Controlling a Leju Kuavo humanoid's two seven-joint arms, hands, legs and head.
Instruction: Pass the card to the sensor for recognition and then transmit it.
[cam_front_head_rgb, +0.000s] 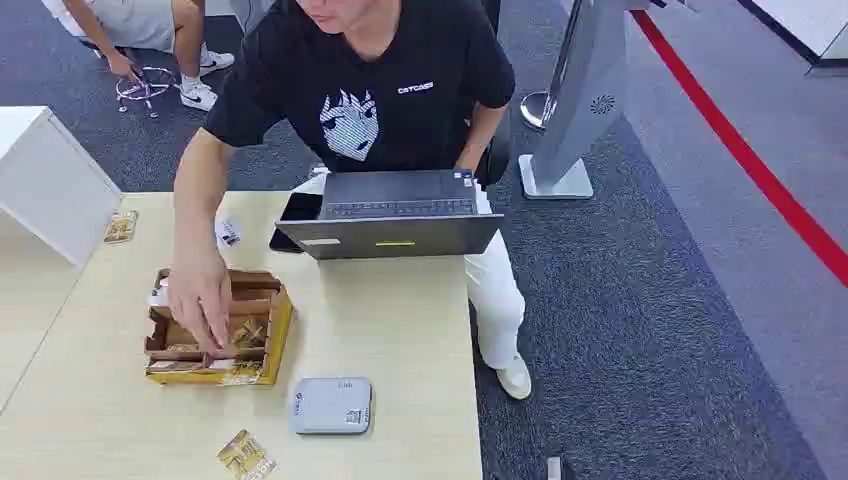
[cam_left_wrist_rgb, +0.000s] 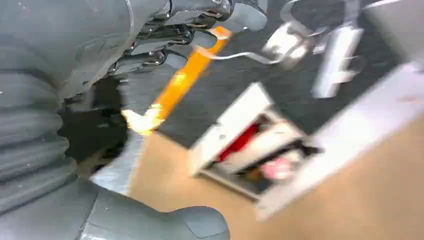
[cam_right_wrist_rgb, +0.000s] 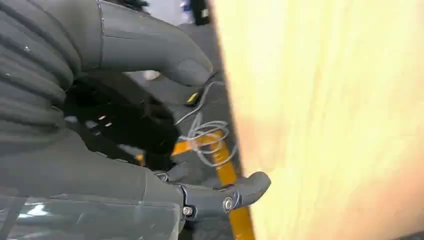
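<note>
Left hand: fingers spread, holding nothing. Right hand: fingers spread, holding nothing. On the bench, a card lies at 7 o'clock of the grey sensor. A person's hand reaches into the cardboard box at 10 o'clock of the sensor.

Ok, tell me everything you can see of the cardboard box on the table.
The cardboard box is a shallow, open-topped brown tray with yellowish outer sides, split by cardboard dividers into compartments. It sits flat on the light wooden table, toward the left, behind the grey card sensor. Printed cards lie inside, and some show at its near edge. A person's hand reaches down into it.
</note>
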